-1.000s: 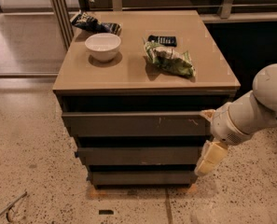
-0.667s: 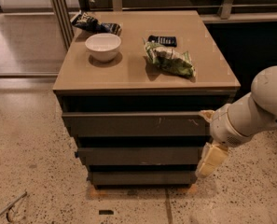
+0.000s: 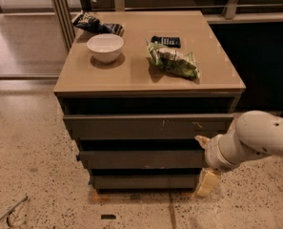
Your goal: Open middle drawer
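The cabinet has three stacked dark grey-brown drawer fronts. The middle drawer is plain and looks shut, between the wide scratched top front and the short bottom front. My gripper is at the right end of the middle drawer. Its cream fingers stand apart, one fingertip above the drawer's edge and the other below it. The white arm reaches in from the right.
On the tan cabinet top are a white bowl, a green chip bag, a dark packet and a dark bag. The speckled floor lies around the cabinet. A glass partition stands at the left.
My gripper has moved down and slightly left, from the top drawer's right end to the level of the middle drawer. The drawers have not moved.
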Controlling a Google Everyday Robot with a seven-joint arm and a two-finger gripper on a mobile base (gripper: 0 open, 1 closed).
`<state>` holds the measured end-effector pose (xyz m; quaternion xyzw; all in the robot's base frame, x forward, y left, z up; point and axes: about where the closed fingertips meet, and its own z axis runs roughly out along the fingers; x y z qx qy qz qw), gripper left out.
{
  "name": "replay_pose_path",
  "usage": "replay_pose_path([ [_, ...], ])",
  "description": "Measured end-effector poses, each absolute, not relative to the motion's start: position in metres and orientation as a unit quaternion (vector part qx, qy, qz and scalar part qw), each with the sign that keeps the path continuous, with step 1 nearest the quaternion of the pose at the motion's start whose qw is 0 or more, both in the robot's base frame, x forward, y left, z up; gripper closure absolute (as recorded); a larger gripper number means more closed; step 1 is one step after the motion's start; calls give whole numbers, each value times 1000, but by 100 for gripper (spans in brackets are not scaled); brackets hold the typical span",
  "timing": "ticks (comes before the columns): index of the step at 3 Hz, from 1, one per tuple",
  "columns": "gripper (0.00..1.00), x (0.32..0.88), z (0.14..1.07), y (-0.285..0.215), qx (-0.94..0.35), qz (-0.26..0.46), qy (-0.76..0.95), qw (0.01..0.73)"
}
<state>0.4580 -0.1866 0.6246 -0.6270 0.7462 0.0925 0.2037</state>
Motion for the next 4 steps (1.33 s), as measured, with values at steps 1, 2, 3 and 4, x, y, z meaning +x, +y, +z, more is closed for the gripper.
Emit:
replay_pose_path([
  [1,0,463,548,-182,-615,129,750,205],
  [2,0,463,548,-182,-615,129,750,205],
  [3,0,461,525,-184,-626,112,744,205],
  [4,0,469,500,-178,-636,100,733,219],
])
